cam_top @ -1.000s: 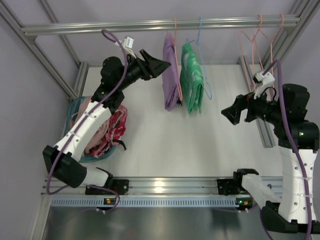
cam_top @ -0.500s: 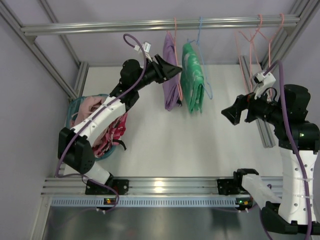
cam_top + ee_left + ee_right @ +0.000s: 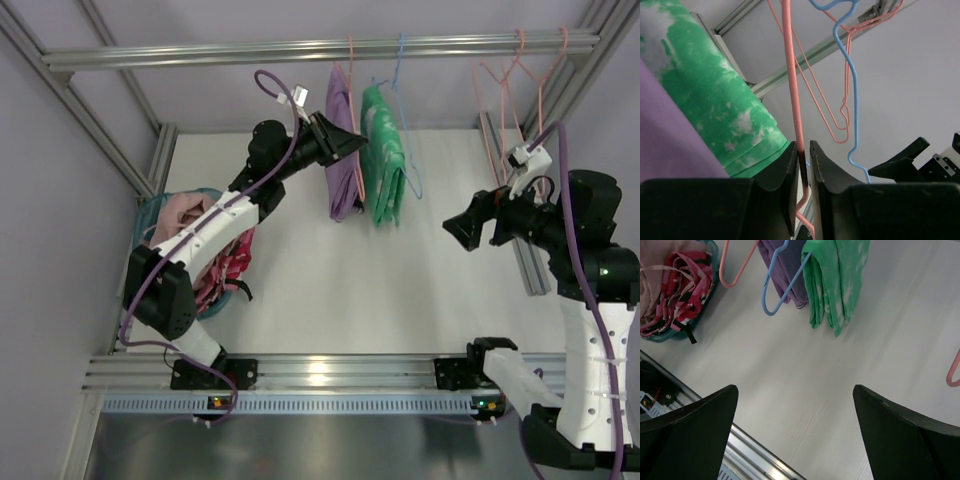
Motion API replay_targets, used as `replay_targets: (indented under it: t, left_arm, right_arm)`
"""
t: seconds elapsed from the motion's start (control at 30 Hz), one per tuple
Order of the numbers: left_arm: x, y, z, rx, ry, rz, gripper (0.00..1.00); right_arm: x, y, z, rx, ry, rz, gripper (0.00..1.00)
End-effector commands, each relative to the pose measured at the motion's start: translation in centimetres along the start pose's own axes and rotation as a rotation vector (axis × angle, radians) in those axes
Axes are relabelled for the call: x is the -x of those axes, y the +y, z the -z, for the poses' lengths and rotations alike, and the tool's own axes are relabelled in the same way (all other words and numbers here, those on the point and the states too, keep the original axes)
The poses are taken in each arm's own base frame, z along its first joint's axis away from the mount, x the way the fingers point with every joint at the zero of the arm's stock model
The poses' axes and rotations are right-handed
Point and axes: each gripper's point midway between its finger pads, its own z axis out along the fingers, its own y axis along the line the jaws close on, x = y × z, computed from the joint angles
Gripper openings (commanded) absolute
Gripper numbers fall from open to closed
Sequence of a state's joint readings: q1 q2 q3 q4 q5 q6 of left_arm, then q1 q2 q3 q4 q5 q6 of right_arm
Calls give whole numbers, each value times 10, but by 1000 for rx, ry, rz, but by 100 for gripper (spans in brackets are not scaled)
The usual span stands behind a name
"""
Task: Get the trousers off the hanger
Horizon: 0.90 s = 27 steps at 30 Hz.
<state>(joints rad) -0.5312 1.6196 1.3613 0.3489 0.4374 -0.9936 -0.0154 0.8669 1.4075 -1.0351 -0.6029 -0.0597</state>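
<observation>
1. Top external view: the trousers (image 3: 343, 150) hang on the hanger (image 3: 350, 62) from the rail (image 3: 300, 48), above the far middle of the tabletop (image 3: 330, 300).
2. Their long axis is vertical, with the free end pointing down at the tabletop. The folded cloth is seen edge-on as a narrow strip.
3. A green garment (image 3: 386, 160) hangs just beside them on the right. Whether the two cloths touch cannot be told.
4. The left gripper (image 3: 352, 146) is at the upper part of the trousers. In the left wrist view its fingers (image 3: 785, 170) are drawn narrow, with the hanger wire clamped between them.
5. The right gripper (image 3: 462, 228) is well apart on the right. Its fingers (image 3: 690, 430) are spread wide and hold nothing.
6. Hidden: cloth covers the hanger's lower bar. In the left wrist view the frame edge and fingers cut the trousers off. In the right wrist view their top is out of frame and a blue hanger (image 3: 777, 287) crosses them.
7. A basket (image 3: 150, 215) of pink and red clothes sits at the left.
</observation>
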Motion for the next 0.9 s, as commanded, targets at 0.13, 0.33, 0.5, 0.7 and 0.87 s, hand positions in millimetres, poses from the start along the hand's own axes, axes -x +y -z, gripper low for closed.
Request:
replay_targets:
  t: [0.13,0.33,0.5,0.7,0.87]
  left_arm:
    - [33,-74,7,-220,-82,-21,0]
    - [57,-128,21,-330,-128,-91,0]
    - [73,-169,35,-413,-160,-176,0]
    - [59,-174,56,-423,-133,-200,0]
    - [38,-160,77,-387,-113,-193,0]
  right_arm:
    - [20,3,2,13,-63,47,99]
    - [24,4,1,18,-67,51,99]
    - [29,6,1,28,-79,54,99]
    - [57,16,11,45,-206,112,100]
    - [82,22,13,70,-297,119,100]
